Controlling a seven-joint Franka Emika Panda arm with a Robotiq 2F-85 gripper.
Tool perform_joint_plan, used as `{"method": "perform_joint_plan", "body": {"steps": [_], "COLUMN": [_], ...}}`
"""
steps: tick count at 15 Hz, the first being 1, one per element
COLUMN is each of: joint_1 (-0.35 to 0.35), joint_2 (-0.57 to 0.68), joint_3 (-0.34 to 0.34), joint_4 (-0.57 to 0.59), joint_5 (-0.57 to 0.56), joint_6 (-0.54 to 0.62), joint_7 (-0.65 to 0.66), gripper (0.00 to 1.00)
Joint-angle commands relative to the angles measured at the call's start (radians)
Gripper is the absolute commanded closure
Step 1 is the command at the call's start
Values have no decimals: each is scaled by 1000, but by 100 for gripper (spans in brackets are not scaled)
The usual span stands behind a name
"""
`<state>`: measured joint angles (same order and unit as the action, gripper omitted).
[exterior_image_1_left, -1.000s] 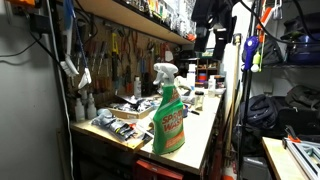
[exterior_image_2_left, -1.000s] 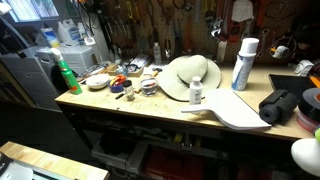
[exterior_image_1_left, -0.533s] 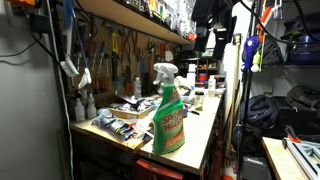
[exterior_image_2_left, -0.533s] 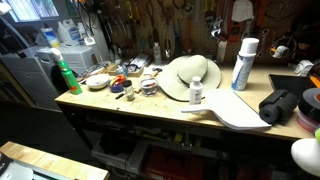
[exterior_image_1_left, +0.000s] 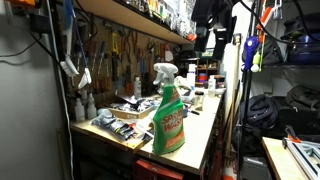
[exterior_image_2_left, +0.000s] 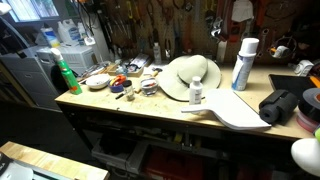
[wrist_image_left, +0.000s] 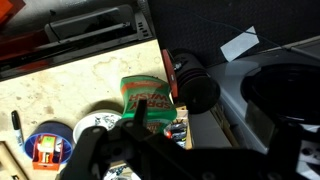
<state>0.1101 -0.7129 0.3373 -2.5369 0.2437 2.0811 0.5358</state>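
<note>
My gripper (wrist_image_left: 200, 130) shows in the wrist view as a dark silhouette high above a wooden workbench (wrist_image_left: 70, 85). Its two fingers stand wide apart with nothing between them. Below it I look down on a green spray bottle (wrist_image_left: 147, 95) with a black round object (wrist_image_left: 195, 90) beside it. The same green spray bottle stands upright at the bench's end in both exterior views (exterior_image_1_left: 168, 115) (exterior_image_2_left: 65, 72). The dark arm (exterior_image_1_left: 215, 30) hangs high over the far end of the bench, and I cannot make out the fingers there.
A straw hat (exterior_image_2_left: 190, 75), a white spray can (exterior_image_2_left: 243, 63), a small white bottle (exterior_image_2_left: 196, 92), a white board (exterior_image_2_left: 235, 112) and a black roll (exterior_image_2_left: 280, 105) lie on the bench. Small tools and bowls (exterior_image_2_left: 97, 83) clutter the end near the spray bottle. A tool wall stands behind.
</note>
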Motion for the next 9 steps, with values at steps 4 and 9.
{"method": "perform_joint_plan", "body": {"steps": [4,9], "joint_1": [-17,-63], "joint_2": [8,-13], "joint_3": [-26,-145], "joint_4": [-4,-75], "joint_5": [-4,0], "joint_6": [-22,-197], "joint_7": [15,-36], "gripper": [0,0]}}
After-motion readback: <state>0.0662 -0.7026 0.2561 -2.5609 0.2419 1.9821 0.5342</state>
